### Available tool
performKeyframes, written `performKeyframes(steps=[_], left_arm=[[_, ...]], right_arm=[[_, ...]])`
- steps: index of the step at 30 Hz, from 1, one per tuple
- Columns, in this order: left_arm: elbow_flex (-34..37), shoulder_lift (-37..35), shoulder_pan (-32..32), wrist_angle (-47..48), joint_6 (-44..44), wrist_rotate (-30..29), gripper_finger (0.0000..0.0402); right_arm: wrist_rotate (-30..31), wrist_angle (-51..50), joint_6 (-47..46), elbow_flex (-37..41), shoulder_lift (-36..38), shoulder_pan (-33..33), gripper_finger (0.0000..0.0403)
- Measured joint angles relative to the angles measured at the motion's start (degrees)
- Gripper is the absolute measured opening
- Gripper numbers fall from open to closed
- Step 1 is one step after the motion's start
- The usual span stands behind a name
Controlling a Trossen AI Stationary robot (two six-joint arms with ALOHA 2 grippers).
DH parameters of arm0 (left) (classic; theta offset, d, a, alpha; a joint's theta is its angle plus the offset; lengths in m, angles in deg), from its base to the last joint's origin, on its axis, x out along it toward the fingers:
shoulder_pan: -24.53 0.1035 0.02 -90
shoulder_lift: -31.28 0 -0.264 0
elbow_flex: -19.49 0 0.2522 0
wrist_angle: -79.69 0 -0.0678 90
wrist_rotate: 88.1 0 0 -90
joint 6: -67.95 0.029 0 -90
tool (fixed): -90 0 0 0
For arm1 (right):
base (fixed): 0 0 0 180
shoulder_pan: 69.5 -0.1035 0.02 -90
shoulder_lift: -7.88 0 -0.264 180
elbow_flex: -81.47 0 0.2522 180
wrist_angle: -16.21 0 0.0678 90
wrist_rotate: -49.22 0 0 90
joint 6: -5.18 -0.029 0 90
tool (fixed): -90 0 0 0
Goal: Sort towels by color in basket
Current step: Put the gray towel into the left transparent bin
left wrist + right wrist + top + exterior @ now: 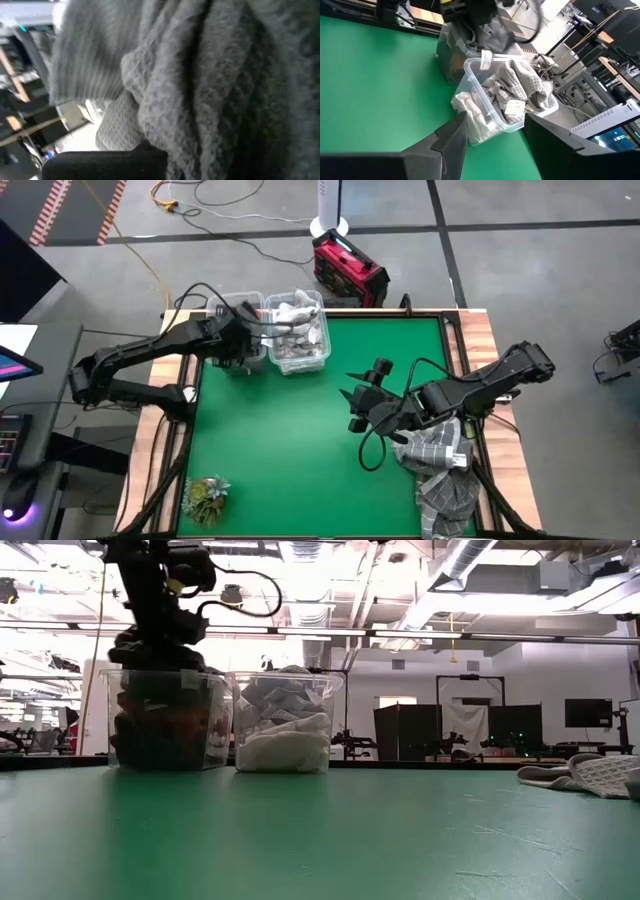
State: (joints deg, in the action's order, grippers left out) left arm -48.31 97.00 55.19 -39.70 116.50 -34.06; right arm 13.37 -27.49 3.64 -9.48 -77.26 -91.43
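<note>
Two clear bins stand side by side at the table's far left. The left bin holds dark and rust-orange cloth. The right bin holds white and pale grey towels. My left gripper is at the top of the left bin with dark grey waffle cloth bunched right against it. My right gripper is open above the bare mat right of centre, facing the bins. Grey plaid towels lie heaped at the near right corner.
A small green leafy plant sits at the table's near left corner. The green mat between the bins, the plant and the plaid heap is bare. A red box and cables lie on the floor beyond the far edge.
</note>
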Motion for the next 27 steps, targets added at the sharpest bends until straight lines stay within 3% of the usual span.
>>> performKeyframes(steps=[5,11,20,27], left_arm=[[0.0,1.5,6.3,-7.7,1.6,5.9,0.0012],[0.0,9.3,12.3,-12.1,2.7,6.2,0.0008],[-0.2,23.3,15.1,-12.7,1.3,6.1,0.0008],[-0.3,27.0,14.2,-8.5,-1.8,8.9,0.0035]], right_arm=[[0.0,0.0,0.0,0.0,0.0,0.0,0.0225],[0.0,0.0,0.5,0.0,0.0,0.0,0.0225],[0.0,-0.3,0.0,0.0,0.0,-0.2,0.0225],[-0.1,-1.5,-1.5,0.0,0.0,-0.6,0.0225]])
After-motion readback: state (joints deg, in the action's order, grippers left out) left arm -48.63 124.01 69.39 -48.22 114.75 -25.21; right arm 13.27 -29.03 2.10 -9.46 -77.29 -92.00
